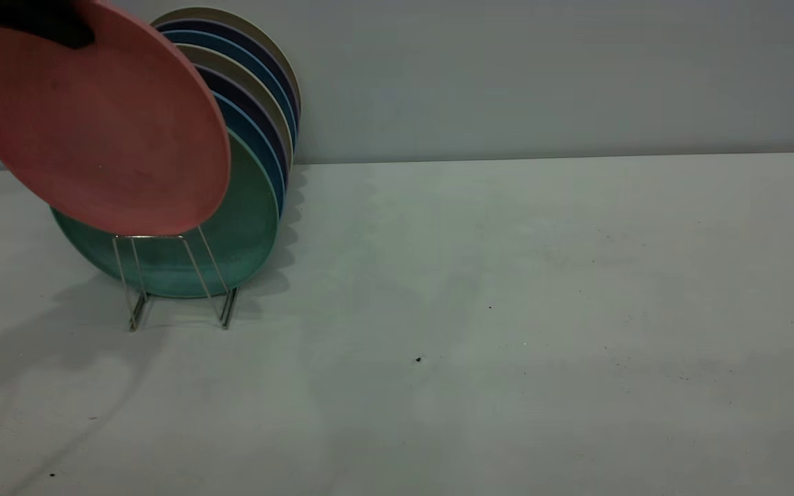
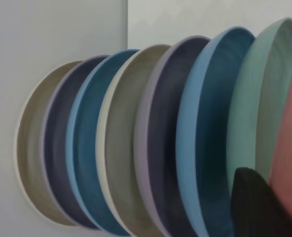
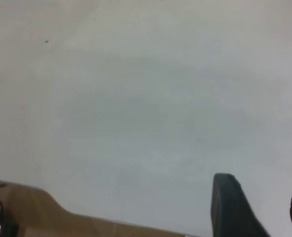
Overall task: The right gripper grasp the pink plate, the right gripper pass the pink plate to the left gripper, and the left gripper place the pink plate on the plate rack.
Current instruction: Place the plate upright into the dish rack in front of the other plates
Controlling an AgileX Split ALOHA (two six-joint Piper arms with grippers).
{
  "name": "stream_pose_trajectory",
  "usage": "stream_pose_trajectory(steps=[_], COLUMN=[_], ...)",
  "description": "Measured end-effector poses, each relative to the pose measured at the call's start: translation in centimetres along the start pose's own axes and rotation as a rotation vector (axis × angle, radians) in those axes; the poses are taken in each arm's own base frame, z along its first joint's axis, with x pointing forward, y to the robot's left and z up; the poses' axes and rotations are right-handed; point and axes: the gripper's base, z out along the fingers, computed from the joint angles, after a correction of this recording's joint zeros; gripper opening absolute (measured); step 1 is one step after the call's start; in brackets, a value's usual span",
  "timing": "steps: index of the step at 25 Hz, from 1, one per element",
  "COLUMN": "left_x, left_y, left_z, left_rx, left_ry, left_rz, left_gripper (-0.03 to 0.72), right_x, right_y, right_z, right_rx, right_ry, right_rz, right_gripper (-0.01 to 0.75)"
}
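Observation:
The pink plate [image 1: 97, 117] hangs tilted at the far left, just above the front loop of the plate rack [image 1: 136, 303] and in front of the teal-green plate [image 1: 249, 231]. My left gripper [image 1: 32, 21], a dark blur at the top left, is shut on the plate's upper rim. In the left wrist view one black finger [image 2: 257, 207] lies against the pink plate [image 2: 291, 158]. My right gripper [image 3: 262, 200] is out of the exterior view. In the right wrist view it is open and empty over the bare table.
Several plates stand in the rack behind the teal-green one [image 2: 257, 108]: blue [image 2: 205, 143], dark purple [image 2: 161, 143] and beige [image 2: 124, 148], in a row towards the wall. The white table [image 1: 507, 310] stretches to the right. A wooden edge [image 3: 27, 212] shows in the right wrist view.

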Motion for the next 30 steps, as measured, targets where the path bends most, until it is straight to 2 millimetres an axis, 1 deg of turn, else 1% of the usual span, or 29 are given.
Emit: stream_pose_trajectory(steps=[5, 12, 17, 22, 28, 30], left_x=[0.28, 0.24, 0.25, 0.22, 0.19, 0.19], left_y=[-0.2, -0.29, -0.3, -0.36, -0.4, -0.4], left_z=[0.65, 0.69, 0.73, 0.73, 0.73, 0.73], left_rx=[0.017, 0.026, 0.027, 0.033, 0.039, 0.04], left_ry=[-0.002, -0.008, -0.009, -0.012, -0.014, -0.014], left_rz=[-0.009, -0.011, -0.034, -0.065, -0.138, -0.143], left_gripper=[0.093, 0.095, 0.117, 0.187, 0.303, 0.323], right_x=[0.17, 0.13, 0.12, 0.11, 0.1, 0.1], right_y=[-0.14, -0.18, -0.18, -0.18, -0.19, -0.19], right_z=[0.31, 0.31, 0.31, 0.31, 0.31, 0.31], right_rx=[0.01, 0.013, 0.014, 0.014, 0.015, 0.015], right_ry=[0.004, 0.0, -0.002, -0.002, -0.004, -0.004], right_rz=[0.012, 0.02, 0.021, 0.021, 0.021, 0.021], right_gripper=[0.318, 0.318, 0.318, 0.318, 0.318, 0.318])
